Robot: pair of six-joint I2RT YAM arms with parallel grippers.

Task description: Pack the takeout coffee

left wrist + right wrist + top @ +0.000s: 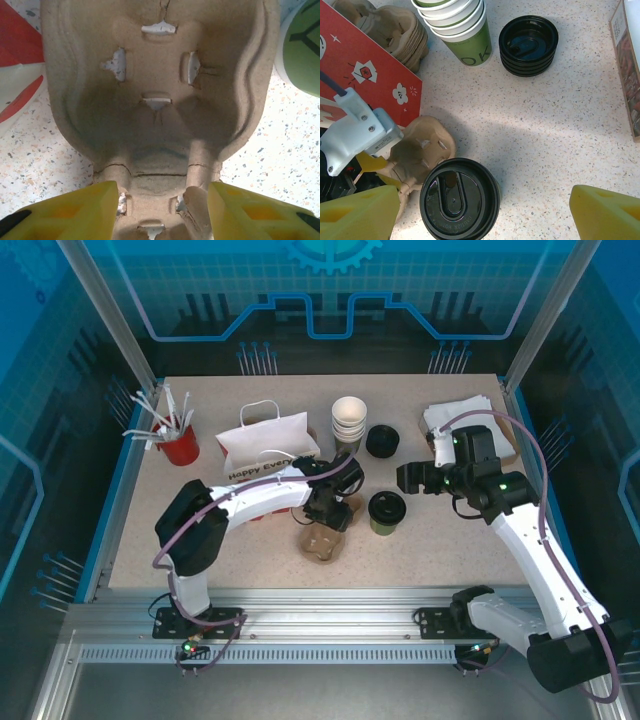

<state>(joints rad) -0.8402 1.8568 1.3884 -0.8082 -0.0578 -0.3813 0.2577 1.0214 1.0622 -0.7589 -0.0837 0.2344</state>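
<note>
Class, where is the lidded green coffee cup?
In the top view, the green paper cup with black lid stands mid-table, just right of the brown moulded-pulp cup carrier.

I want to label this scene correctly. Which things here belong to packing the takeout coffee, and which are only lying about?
Likely for the job:
- takeout coffee, black lid on
- cardboard cup carrier
- red-and-white paper bag

Lying about:
- stack of lidless cups
- stack of black lids
- red cup holding white straws or stirrers
- white napkins, far right
</note>
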